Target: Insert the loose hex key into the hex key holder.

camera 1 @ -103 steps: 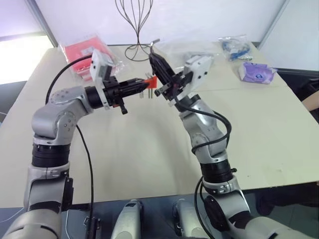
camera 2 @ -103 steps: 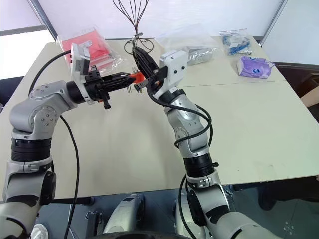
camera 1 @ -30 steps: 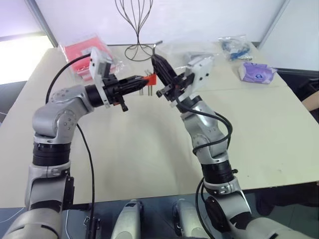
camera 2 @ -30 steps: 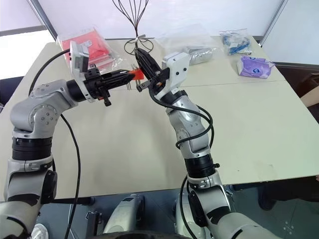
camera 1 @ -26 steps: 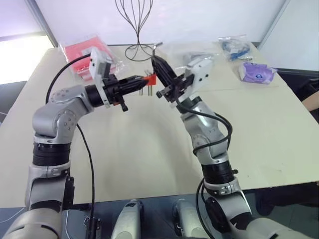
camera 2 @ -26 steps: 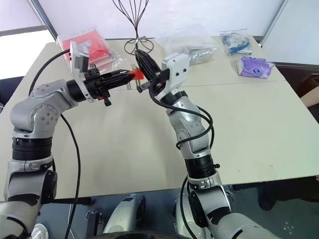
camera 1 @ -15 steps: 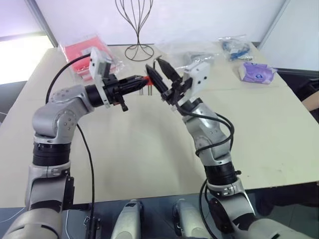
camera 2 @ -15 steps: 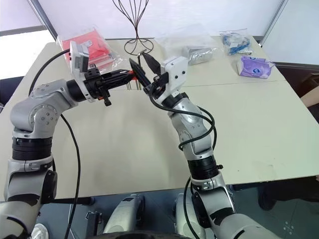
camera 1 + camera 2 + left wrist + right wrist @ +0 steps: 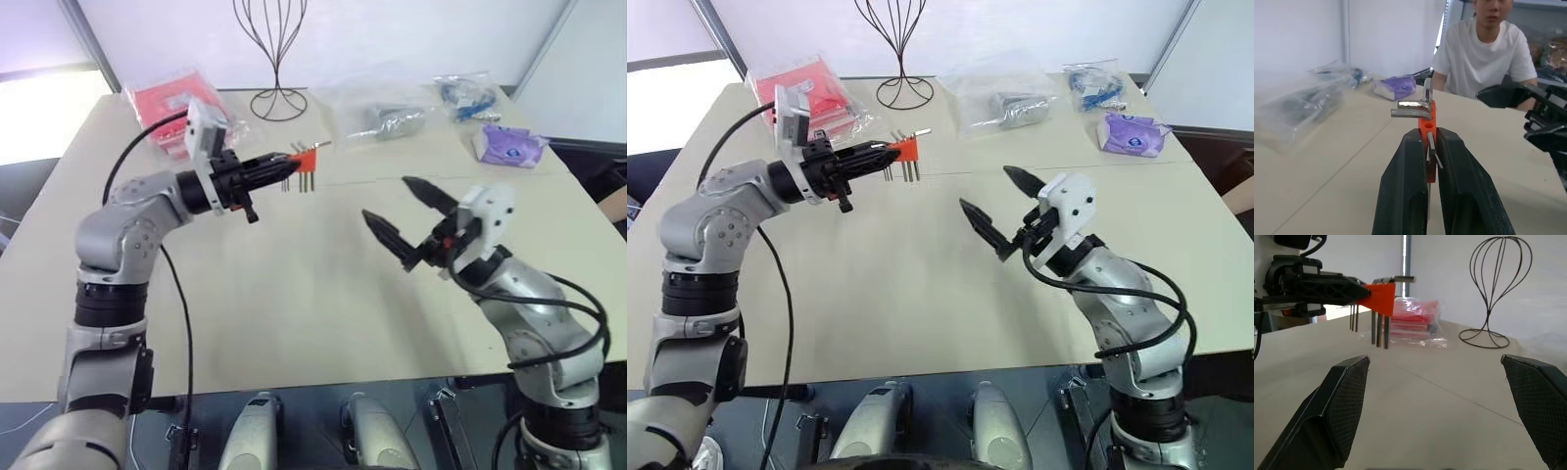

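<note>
Item 1: hex key holder [image 9: 305, 157], orange-red, clamped in left hand [image 9: 286, 164], held above desk [image 9: 294, 294] at approx 11 o'clock; keys hang down, one L-bend key [image 9: 1411, 108] on top.
Item 2: right hand [image 9: 402, 215], fingers spread wide, nothing in it, at 3 o'clock, well apart from holder.
Item 3: wire stand [image 9: 276, 59], 12 o'clock.
Item 4: red packets [image 9: 162, 103], 10 o'clock.

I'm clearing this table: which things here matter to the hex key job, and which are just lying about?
Job:
- hex key holder, clamped in the left gripper
- hex key sitting in its top
- right gripper, open, holding nothing

Lying about:
- wire stand
- red packets
- clear bags
- purple pack
</note>
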`<state>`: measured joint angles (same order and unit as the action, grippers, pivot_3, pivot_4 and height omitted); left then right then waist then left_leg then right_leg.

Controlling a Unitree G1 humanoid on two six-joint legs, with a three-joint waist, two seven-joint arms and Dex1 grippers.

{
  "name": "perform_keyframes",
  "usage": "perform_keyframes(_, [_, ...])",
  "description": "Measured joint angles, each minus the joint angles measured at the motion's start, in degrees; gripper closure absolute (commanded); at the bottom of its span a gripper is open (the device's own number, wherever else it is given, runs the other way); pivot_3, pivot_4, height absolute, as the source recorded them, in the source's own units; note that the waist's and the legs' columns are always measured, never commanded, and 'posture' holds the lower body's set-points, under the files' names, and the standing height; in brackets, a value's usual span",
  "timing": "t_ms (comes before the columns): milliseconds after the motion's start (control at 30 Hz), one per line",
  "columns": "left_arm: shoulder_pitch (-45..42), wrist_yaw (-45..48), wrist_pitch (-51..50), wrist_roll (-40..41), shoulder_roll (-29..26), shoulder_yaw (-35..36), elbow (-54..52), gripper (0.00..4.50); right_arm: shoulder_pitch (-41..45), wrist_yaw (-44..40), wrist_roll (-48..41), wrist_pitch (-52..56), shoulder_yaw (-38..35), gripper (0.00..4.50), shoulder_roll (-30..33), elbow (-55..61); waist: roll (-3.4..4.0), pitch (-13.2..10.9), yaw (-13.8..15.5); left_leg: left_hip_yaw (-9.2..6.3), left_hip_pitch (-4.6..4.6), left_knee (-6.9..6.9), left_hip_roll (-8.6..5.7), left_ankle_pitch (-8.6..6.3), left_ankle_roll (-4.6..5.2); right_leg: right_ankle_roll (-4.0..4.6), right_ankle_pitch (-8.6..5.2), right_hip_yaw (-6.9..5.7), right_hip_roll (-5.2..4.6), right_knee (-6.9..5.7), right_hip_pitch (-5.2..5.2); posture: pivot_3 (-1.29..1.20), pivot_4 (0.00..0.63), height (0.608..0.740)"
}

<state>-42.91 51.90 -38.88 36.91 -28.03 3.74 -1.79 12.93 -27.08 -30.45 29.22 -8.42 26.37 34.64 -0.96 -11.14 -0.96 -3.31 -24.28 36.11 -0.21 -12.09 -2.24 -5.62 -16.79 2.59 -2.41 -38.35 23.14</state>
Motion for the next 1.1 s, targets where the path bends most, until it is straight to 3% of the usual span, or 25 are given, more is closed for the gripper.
perform_keyframes(200, [0.0,-0.6,-2.0,-0.6,6.3,-4.8,3.9,4.5,4.5,-1.4,-4.4,4.6,-1.9,0.05,6.5,2.0,0.0,0.0,0.3,-0.01,-0.08,0.04,-0.05,-0.01,0.01,-0.01,0.0,-0.02,-0.09,0.07,-0.01,0.0,0.15,0.74])
perform_keyframes(367, [0.0,-1.7,-2.5,-1.4,12.9,-7.8,8.7,4.5,4.6,-10.5,-6.2,7.8,-2.1,0.05,20.4,4.4,-0.01,0.0,0.3,0.01,-0.12,0.05,-0.07,-0.02,0.03,-0.01,0.0,-0.13,-0.08,0.18,-0.08,0.0,0.15,0.74])
perform_keyframes(533, [-0.6,-2.9,-3.8,-1.8,17.2,-8.3,14.0,4.5,-1.8,-22.3,1.1,3.1,-1.6,0.05,35.4,4.0,0.0,0.0,0.2,0.07,-0.09,0.07,-0.14,-0.03,0.05,-0.02,0.0,-0.14,-0.04,0.2,-0.12,0.0,0.15,0.74])
perform_keyframes(1100, [-1.5,-8.6,-11.0,-4.0,23.6,-8.6,26.9,4.5,-4.7,-23.4,6.8,-0.7,-2.9,0.05,35.2,3.7,0.0,0.0,0.3,-0.02,-0.04,0.1,-0.09,-0.03,0.05,-0.04,0.01,-0.14,-0.07,0.19,-0.18,0.0,0.15,0.74])
